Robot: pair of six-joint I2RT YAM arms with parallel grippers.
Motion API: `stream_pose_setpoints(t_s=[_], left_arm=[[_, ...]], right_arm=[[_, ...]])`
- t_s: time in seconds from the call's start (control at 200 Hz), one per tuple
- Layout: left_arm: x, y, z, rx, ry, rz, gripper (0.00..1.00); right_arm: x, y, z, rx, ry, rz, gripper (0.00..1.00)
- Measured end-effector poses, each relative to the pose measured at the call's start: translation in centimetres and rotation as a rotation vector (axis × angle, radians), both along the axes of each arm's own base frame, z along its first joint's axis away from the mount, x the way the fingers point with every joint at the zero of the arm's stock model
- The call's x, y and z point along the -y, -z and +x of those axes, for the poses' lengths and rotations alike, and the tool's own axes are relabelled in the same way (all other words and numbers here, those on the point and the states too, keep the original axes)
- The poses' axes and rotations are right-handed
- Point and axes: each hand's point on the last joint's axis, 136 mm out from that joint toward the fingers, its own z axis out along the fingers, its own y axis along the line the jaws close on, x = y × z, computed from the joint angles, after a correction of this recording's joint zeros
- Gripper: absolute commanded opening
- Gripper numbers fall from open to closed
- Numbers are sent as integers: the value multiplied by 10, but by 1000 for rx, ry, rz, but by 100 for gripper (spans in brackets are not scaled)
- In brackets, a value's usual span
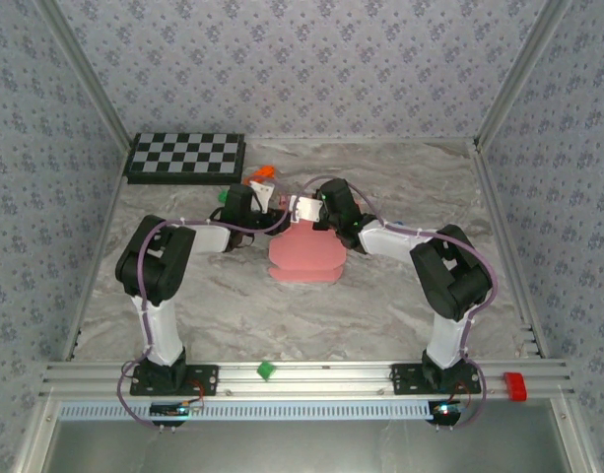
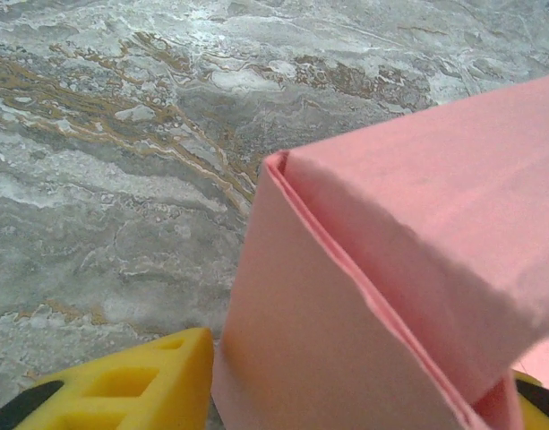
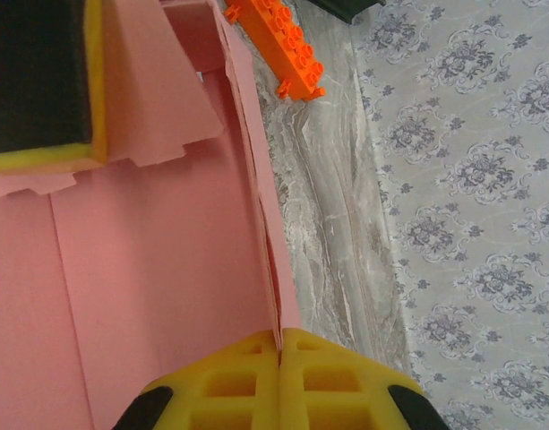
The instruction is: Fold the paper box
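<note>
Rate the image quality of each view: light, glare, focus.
Top external: even, soft light, no hard shadows, paper box clear. Left wrist: pale glare on the marble table at the top, the box's near edge soft, too close to the lens. Right wrist: orange block crisp, yellow pads of the right pincer slightly soft.

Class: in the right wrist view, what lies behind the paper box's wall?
An orange block lies on the table behind the paper box; the table under the box is covered.
</note>
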Motion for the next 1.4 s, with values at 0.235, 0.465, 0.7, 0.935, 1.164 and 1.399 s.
stream_pose_setpoints(t_s=[0.235,0.465,0.7,0.935,1.164,1.399], left_arm=[[0,1,4,28,-28,10,31],[-1,3,5,63,-64,43,25],[-2,4,6,87,-87,73,26],[-1,4,6,87,-87,75,28],[-1,7,4,77,-85,81,29],[-2,9,3,66,-85,87,28]], right_arm=[[0,1,0,-10,4,0,0],[0,2,0,-20,12,8,0],[0,2,0,-25,17,16,0],[-1,3,-1,-27,14,16,0],[-3,4,-3,-34,5,16,0],[-6,6,-6,-43,-12,12,0]])
